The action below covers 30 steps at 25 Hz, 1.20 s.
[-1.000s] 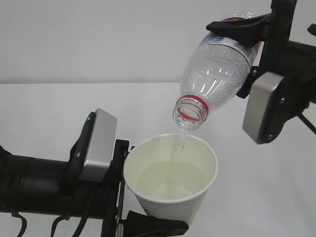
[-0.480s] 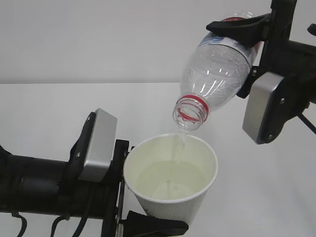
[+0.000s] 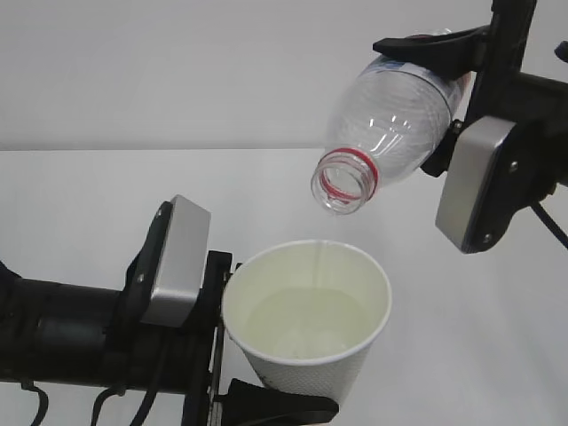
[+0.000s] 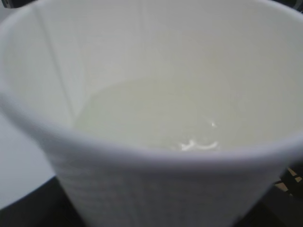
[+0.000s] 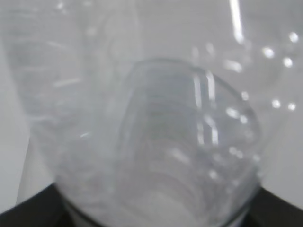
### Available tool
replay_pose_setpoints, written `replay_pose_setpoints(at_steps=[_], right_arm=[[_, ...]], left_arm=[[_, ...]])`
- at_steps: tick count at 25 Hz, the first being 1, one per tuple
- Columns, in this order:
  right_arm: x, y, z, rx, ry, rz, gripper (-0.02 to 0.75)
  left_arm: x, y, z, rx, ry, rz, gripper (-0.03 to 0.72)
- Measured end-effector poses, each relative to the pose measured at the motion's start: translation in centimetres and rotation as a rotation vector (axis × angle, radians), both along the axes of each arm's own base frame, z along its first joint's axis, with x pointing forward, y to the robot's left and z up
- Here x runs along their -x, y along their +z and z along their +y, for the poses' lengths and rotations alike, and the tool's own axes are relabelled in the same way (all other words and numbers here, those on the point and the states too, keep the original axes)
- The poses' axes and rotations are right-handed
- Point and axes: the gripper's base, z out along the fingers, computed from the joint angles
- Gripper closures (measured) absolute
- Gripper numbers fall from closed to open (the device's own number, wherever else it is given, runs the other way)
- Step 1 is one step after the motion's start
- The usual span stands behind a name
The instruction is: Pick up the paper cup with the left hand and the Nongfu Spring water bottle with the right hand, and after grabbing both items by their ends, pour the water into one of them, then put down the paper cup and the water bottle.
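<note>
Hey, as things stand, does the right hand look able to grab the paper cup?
Probably not. The right hand is clamped on the tilted Nongfu Spring water bottle above the paper cup, so its jaws are full, and the left hand already grips the cup's side.

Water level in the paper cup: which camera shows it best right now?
Left wrist view: it looks straight into the paper cup, with the water pooled low inside. The exterior view shows the pool smaller, at a slant. The right wrist view shows only the bottle.
</note>
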Motion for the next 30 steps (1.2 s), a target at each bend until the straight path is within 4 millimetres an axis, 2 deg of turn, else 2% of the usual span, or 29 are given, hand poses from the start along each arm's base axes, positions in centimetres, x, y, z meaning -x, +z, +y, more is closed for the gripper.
replay_pose_setpoints(at_steps=[30], right_arm=[[0.00,0.00,0.00,-0.358,-0.007,0.362,0.290]], left_arm=[[-0.10,-0.21,0.05,-0.022,0.010,-0.002,0.145]])
